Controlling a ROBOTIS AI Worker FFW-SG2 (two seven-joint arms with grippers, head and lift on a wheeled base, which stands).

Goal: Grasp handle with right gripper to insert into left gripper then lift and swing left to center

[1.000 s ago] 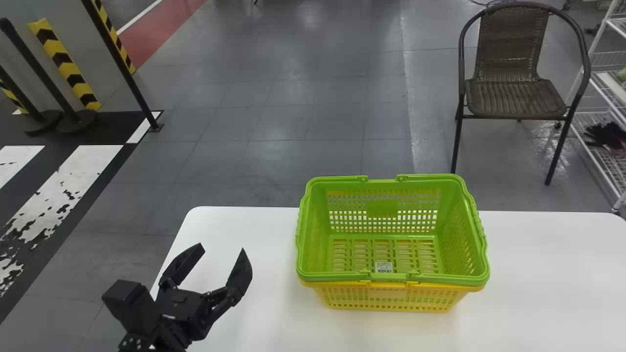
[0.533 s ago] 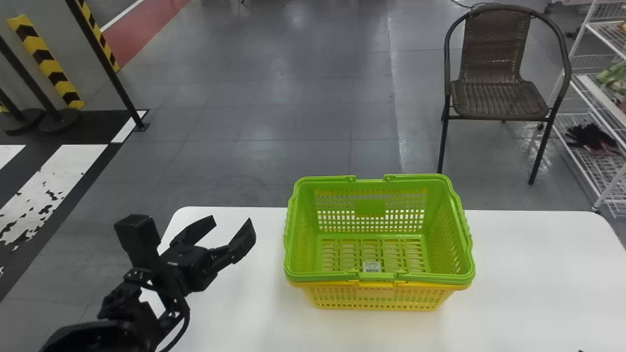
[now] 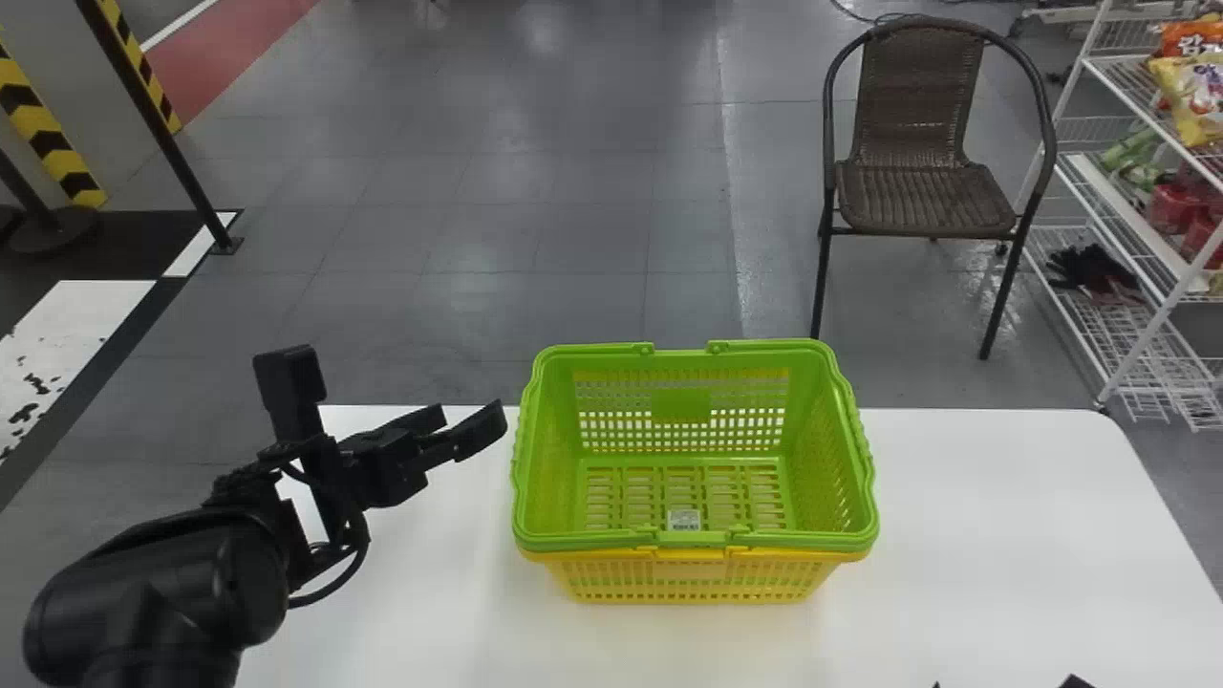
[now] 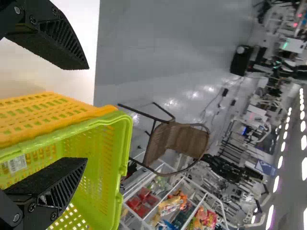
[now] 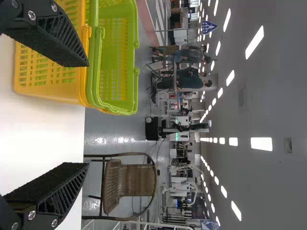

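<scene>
Now the green basket [image 3: 597,354] sits nested in the yellow basket [image 3: 688,585], both on the white table [image 3: 984,545], its handle [image 3: 695,539] apparently lying down along the near rim, though the fold is hard to make out. The left gripper [image 3: 467,425] is open beside the basket's left side, and the right gripper [image 5: 88,115] is open also, near the table's front edge, holding nothing. To do it well, the right one should come in low and slowly, pinch only the green handle, and raise it before offering it to the left.
</scene>
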